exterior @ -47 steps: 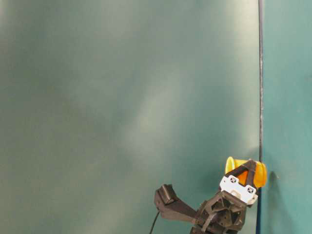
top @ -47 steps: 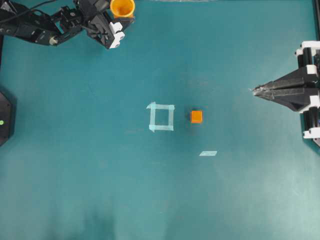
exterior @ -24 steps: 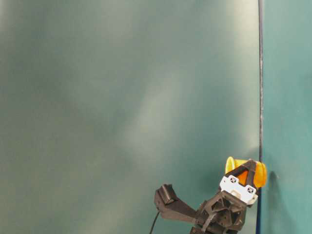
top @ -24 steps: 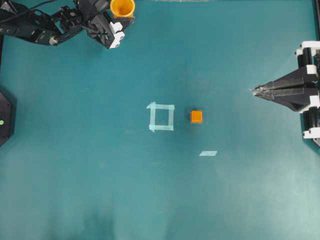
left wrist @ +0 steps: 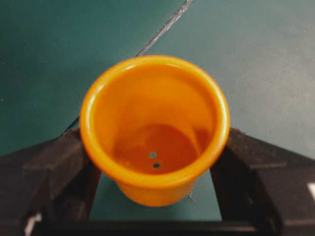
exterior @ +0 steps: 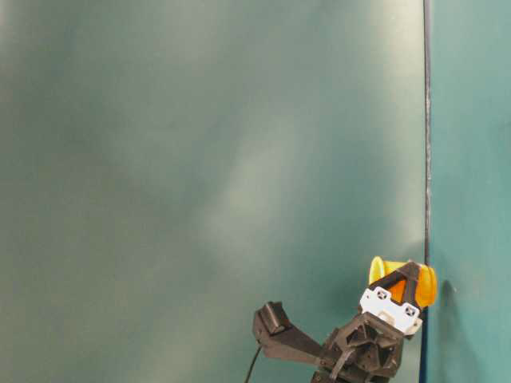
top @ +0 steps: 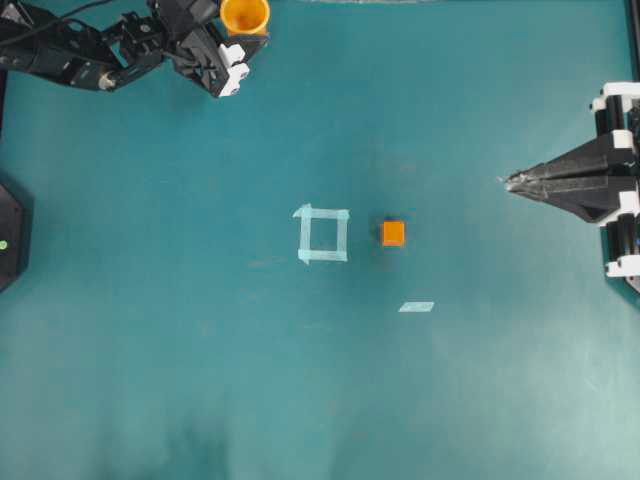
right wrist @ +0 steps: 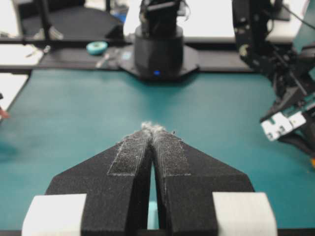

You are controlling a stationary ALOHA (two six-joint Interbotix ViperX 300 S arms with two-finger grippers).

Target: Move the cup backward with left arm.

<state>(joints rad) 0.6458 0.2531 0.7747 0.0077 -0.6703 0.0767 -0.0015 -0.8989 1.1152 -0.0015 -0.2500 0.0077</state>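
Cup (top: 245, 15) sitting at the top edge of the overhead frame, left of center, upright, mouth up. Left arm (top: 80, 55) reaching in from the upper left corner, its gripper (top: 238, 30) straddling the cup. In the left wrist view the cup (left wrist: 154, 125) is filling the middle, one black finger (left wrist: 47, 172) on its left and another on its right, both pressing against or right at the cup wall; contact looks real on the right side, harder to call on the left. So left claw is grasping the cup, jaws spread wide around it. Two small holes showing in the cup's bottom. In the table-level view the cup (exterior: 402, 281) is lying in the lower right of the frame with the gripper (exterior: 399, 289) wrapped over it.

Right gripper (top: 512, 183) parking at the right edge of the overhead frame, mid-height, pointing left, clenched: in its wrist view the two pads (right wrist: 133, 152) are meeting at the tips, nothing between them.

Cube (top: 393, 233) resting near center, just right of a tape square (top: 323, 234), apart from it. Tape strip (top: 416, 307) lying below the cube. Mat (top: 200, 380) is teal.
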